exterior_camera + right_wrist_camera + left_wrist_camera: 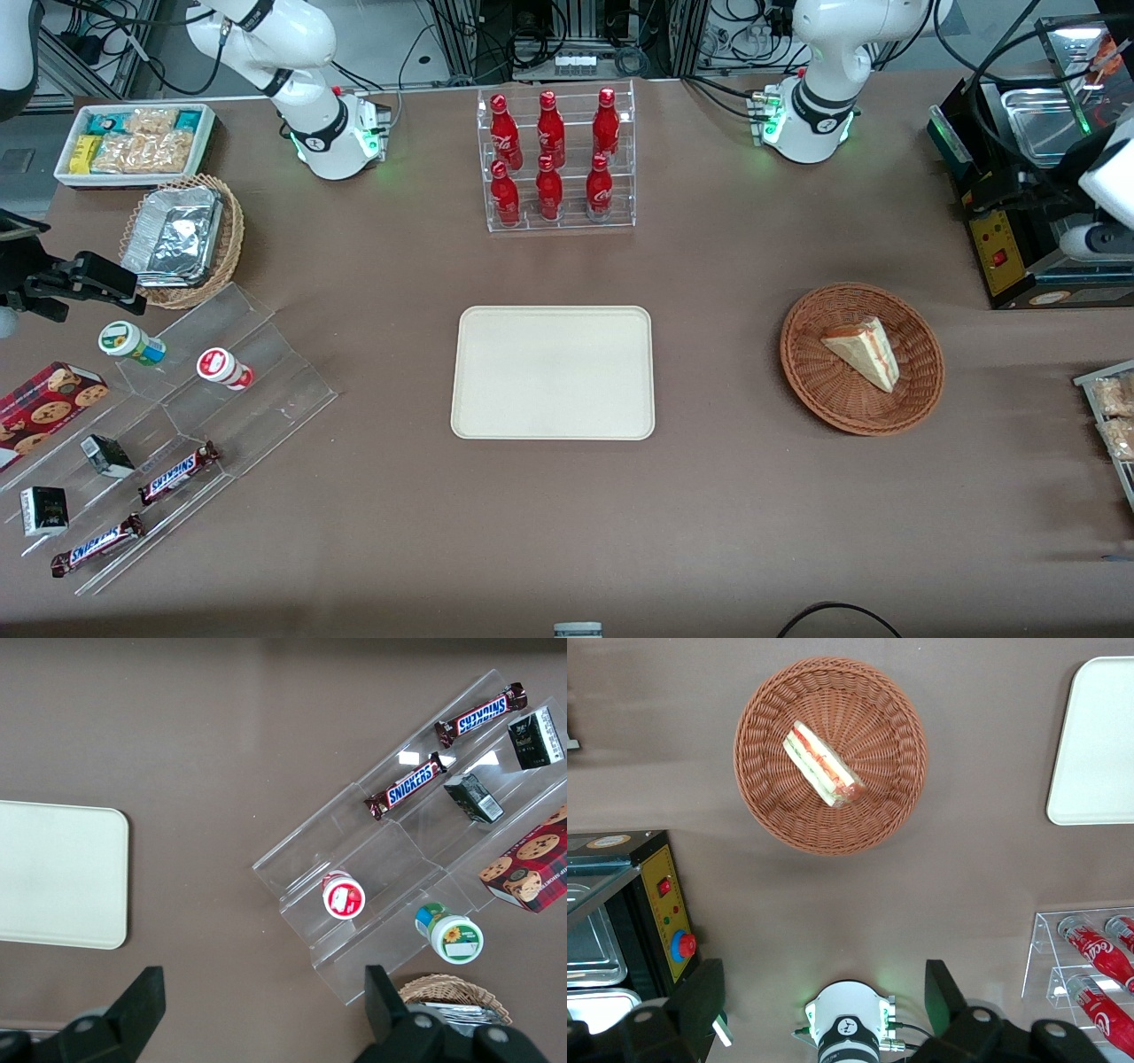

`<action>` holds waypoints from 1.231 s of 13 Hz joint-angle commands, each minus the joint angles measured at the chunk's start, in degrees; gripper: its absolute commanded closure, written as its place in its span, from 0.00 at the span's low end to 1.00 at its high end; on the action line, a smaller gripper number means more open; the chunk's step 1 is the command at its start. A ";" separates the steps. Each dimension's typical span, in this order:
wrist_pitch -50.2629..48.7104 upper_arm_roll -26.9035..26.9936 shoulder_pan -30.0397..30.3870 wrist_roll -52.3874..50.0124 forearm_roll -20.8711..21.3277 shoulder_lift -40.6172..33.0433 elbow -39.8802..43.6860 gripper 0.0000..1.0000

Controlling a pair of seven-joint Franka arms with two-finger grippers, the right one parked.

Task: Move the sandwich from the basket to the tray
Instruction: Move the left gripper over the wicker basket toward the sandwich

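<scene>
The sandwich (864, 352) (824, 766), a pale bread wedge with red and green layers on its cut edge, lies in the round reddish-brown basket (833, 403) (771, 744). The cream tray (554, 372) (1099, 744) sits flat at the middle of the table, beside the basket, with nothing on it. My left gripper (822, 992) hangs high above the table, farther from the front camera than the basket and toward the working arm's end. Its dark fingers (700, 1001) stand wide apart and hold nothing. It is well clear of the sandwich.
A black machine with metal trays (1019, 221) stands close to the basket at the working arm's end. A clear rack of red bottles (556, 159) stands farther back than the tray. Snack packs (1112, 408) lie at the table edge. A stepped acrylic display (177, 425) is at the parked arm's end.
</scene>
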 commanded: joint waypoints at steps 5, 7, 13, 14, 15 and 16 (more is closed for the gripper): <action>6.72 0.96 0.59 -3.31 1.21 4.03 -0.58 0.00; 14.34 1.58 1.29 -12.61 1.48 5.80 -5.30 0.00; 32.38 1.49 1.30 -32.93 1.12 7.90 -21.14 0.00; 36.32 1.49 0.69 -37.05 1.21 8.00 -24.29 0.00; 40.27 1.49 0.33 -40.75 1.47 8.09 -27.19 0.00; 43.70 1.49 -0.10 -43.83 1.48 9.05 -29.48 0.00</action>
